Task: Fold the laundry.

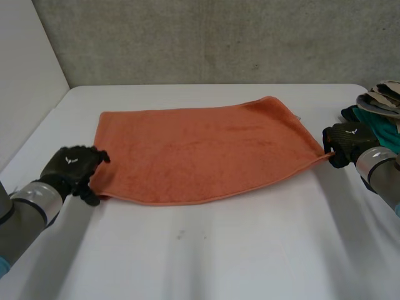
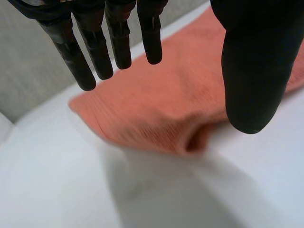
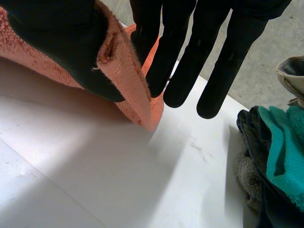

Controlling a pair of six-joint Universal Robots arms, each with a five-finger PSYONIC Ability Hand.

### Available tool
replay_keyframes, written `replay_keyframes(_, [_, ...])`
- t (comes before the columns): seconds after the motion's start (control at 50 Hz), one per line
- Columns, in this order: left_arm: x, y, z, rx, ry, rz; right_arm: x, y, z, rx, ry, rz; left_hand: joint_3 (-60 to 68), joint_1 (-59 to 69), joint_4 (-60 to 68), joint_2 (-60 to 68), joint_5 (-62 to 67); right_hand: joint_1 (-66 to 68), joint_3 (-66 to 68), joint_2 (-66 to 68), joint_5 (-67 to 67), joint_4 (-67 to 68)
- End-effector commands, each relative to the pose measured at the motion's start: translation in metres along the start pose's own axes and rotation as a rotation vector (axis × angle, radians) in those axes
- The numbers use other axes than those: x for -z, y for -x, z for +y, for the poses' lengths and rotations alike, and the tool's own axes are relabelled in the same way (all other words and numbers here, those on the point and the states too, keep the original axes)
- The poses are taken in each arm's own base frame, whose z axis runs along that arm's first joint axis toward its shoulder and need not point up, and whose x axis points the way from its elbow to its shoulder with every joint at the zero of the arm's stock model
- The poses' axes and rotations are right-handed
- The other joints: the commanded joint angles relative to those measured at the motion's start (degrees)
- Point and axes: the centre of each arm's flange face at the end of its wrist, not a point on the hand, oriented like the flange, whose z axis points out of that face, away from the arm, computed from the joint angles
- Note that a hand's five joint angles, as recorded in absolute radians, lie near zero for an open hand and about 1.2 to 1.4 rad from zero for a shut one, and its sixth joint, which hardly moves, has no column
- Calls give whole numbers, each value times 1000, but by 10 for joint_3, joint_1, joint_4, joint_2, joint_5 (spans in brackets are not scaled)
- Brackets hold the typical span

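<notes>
The right hand [image 1: 347,141] is sitting at the near right corner of the orange towel [image 1: 206,153], just in front of a pile of other laundry [image 1: 378,109] in teal, dark and beige cloth that is lying at the table's right edge. In its own wrist view this hand [image 3: 180,52] is pinching the towel [image 3: 128,76] between its thumb and its straight fingers. The corner is running up off the white table [image 1: 219,250] and over the thumb, with the hem showing along the raised edge, and the pile [image 3: 280,147] is lying just beside the fingertips. The left hand [image 1: 74,167] is sitting at the towel's near left corner, with its grey arm [image 1: 25,212] reaching in from the table's near left side. In the left wrist view this hand [image 2: 251,71] is holding its fingers and thumb straight and spread apart, gripping nothing. The towel [image 2: 180,95] is lying below them, and its corner, showing a small open fold, is resting on the table close to the thumb tip. Between the two hands the towel is lying spread across the middle of the table, mostly flat, with its long edges running left to right, the far edge toward the grey wall [image 1: 219,37] and the near edge bowing slightly toward the robot.
</notes>
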Motion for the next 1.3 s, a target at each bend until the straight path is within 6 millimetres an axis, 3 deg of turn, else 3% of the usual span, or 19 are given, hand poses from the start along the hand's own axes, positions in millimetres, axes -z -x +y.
replay_keyframes(0.02, [2, 4, 11, 30, 58, -5, 1, 1, 2, -4, 6, -5, 53, 58, 54, 54, 50, 158, 118, 127, 118, 112])
replay_keyframes(0.1, [-9, 11, 11, 17, 3, -33, 2, 3, 5, -5, 14, -9, 62, 66, 62, 63, 59, 158, 118, 127, 118, 112])
replay_keyframes(0.36, [-48, 2, 33, 10, 10, 0, 5, 6, 13, -4, 36, -14, 221, 226, 222, 222, 218, 158, 118, 127, 118, 112])
replay_keyframes(0.44, [-51, -2, 34, 6, 15, 9, 7, 5, 11, -3, 27, -8, 399, 403, 400, 400, 396, 158, 118, 127, 118, 112])
replay_keyframes(0.46, [-51, 0, 33, 3, 12, 2, 8, 4, 9, -2, 23, -7, 563, 567, 563, 564, 560, 158, 118, 127, 118, 112])
replay_keyframes(0.52, [-49, 7, 23, -4, -7, -39, 17, 0, -8, 12, -20, 7, 565, 569, 565, 566, 561, 158, 118, 127, 118, 112])
replay_keyframes(0.56, [-44, 15, 8, -17, -46, -87, 26, -5, -23, 26, -52, 27, 565, 569, 565, 566, 561, 158, 118, 127, 118, 112])
replay_keyframes(0.58, [-33, 26, -13, -28, -97, -153, 29, -7, -29, 30, -67, 34, 565, 569, 565, 566, 561, 158, 118, 127, 118, 112])
replay_keyframes(0.62, [-21, 34, -33, -40, -153, -215, 37, -11, -42, 43, -95, 49, 565, 569, 565, 566, 561, 158, 118, 127, 118, 112])
replay_keyframes(0.72, [20, 49, -88, -92, -325, -335, 81, -22, -92, 143, -133, 74, 565, 569, 565, 566, 561, 158, 118, 127, 118, 112])
replay_keyframes(0.74, [36, 51, -104, -107, -383, -357, 88, -26, -98, 161, -132, 82, 565, 569, 565, 566, 561, 158, 118, 127, 118, 112])
replay_keyframes(0.82, [72, 51, -130, -175, -465, -404, 117, -39, -121, 242, -107, 116, 565, 569, 565, 566, 561, 158, 118, 127, 118, 112])
replay_keyframes(0.92, [76, 47, -129, -314, -436, -411, 132, -42, -134, 311, -79, 120, 565, 569, 565, 566, 561, 158, 118, 127, 118, 112])
replay_keyframes(0.96, [70, 45, -125, -370, -408, -398, 130, -42, -133, 323, -64, 120, 565, 569, 565, 566, 561, 158, 118, 127, 118, 112])
replay_keyframes(1.02, [44, 42, -102, -466, -298, -345, 124, -40, -127, 318, -44, 105, 565, 569, 565, 566, 561, 158, 118, 127, 118, 112])
replay_keyframes(1.06, [21, 39, -81, -529, -212, -298, 105, -34, -111, 306, 11, 57, 565, 569, 565, 566, 561, 158, 118, 127, 118, 112])
replay_keyframes(1.16, [-22, 44, -56, -594, -113, -253, 74, -13, -87, 305, 98, -12, 565, 569, 565, 566, 561, 158, 118, 127, 118, 112])
replay_keyframes(1.24, [-57, 45, -55, -614, -121, -237, 49, -6, -82, 319, 123, 16, 565, 569, 565, 566, 561, 158, 118, 127, 118, 112])
replay_keyframes(1.3, [-78, 41, -88, -638, -237, -259, 24, -10, -97, 315, 60, 93, 565, 569, 565, 566, 561, 158, 118, 127, 118, 112])
